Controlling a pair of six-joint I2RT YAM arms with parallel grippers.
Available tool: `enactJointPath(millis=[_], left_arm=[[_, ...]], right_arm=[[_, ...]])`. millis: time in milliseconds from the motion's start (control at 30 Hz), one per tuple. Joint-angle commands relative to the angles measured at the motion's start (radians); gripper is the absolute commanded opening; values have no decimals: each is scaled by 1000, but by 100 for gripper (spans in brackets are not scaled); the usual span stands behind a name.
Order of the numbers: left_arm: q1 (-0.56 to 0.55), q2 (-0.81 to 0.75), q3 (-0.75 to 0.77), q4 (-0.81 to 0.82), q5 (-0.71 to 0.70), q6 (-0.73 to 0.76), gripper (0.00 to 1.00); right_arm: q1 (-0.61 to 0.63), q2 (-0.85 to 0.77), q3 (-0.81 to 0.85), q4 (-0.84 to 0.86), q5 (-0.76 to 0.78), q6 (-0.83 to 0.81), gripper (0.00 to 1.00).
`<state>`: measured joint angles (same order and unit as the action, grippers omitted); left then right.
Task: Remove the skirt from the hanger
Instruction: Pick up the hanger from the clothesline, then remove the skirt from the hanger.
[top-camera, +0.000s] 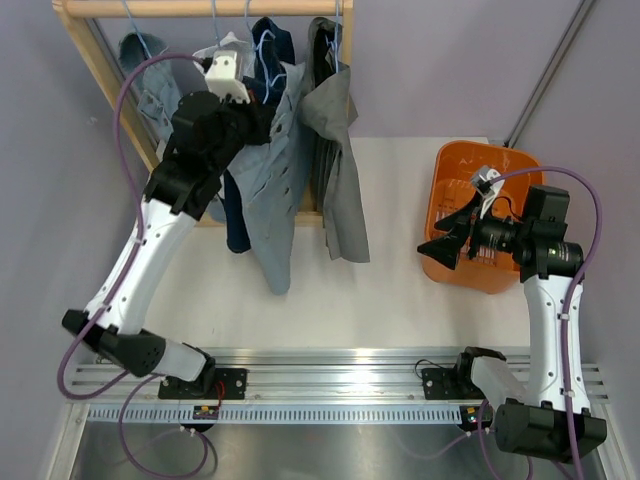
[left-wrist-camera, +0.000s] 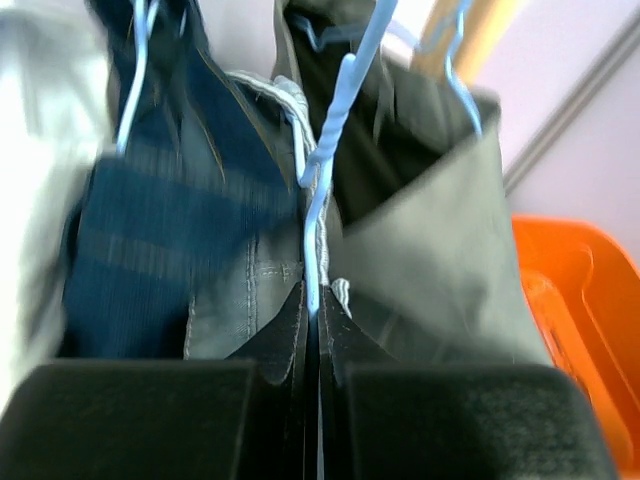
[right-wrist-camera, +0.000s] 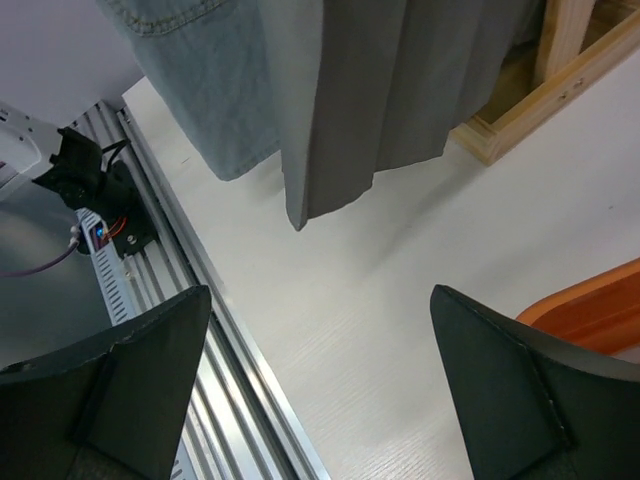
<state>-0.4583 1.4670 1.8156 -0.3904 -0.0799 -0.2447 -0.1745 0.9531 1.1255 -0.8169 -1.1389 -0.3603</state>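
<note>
I see a white table (right-wrist-camera: 400, 330) right under my right jaws. A shiny metal rail (right-wrist-camera: 235, 375) runs along its edge, under them too. Past them, across the table, stands a wooden rack (right-wrist-camera: 565, 40). Beyond my left jaws, off to the right, the wall (left-wrist-camera: 600, 170) is pale purple, with a grey strip (left-wrist-camera: 570, 105) slanting up it. The light is soft.

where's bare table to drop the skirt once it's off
Bare table lies between the hanging clothes and the orange basket, and along the metal rail in front. The rack is crowded: packed clothes, left gripper shut on a hanger.
</note>
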Motion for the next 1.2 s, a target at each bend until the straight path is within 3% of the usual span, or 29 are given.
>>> enactJointPath(millis=[0, 233, 467, 600, 700, 767, 900, 1000, 1100, 1167], left_arm=[[-6, -210, -106, 51, 45, -5, 0], [-5, -427, -357, -69, 199, 4, 0], [-6, -562, -581, -153, 520, 42, 0], [-16, -617, -680, -153, 638, 36, 0], [-29, -639, -749, -115, 696, -4, 0], [-39, -643, -805, -78, 741, -33, 0], [-94, -613, -855, -12, 787, -76, 0], [-137, -570, -855, -21, 807, -70, 0], [-155, -547, -851, -24, 816, -67, 0], [-160, -540, -854, -15, 830, -74, 0]], right_arm=[[4, 30, 60, -120, -97, -120, 99], [36, 75, 76, -203, -140, -196, 100], [157, 107, 92, -160, -107, -171, 99], [274, 131, 94, -81, -55, -102, 98], [387, 139, 80, 66, 39, 106, 96], [489, 138, 79, 116, 88, 138, 96], [608, 211, 170, -18, 54, -64, 99], [627, 248, 229, -221, 15, -563, 99], [644, 286, 283, -379, 36, -882, 99], [650, 296, 287, -421, 56, -995, 99]])
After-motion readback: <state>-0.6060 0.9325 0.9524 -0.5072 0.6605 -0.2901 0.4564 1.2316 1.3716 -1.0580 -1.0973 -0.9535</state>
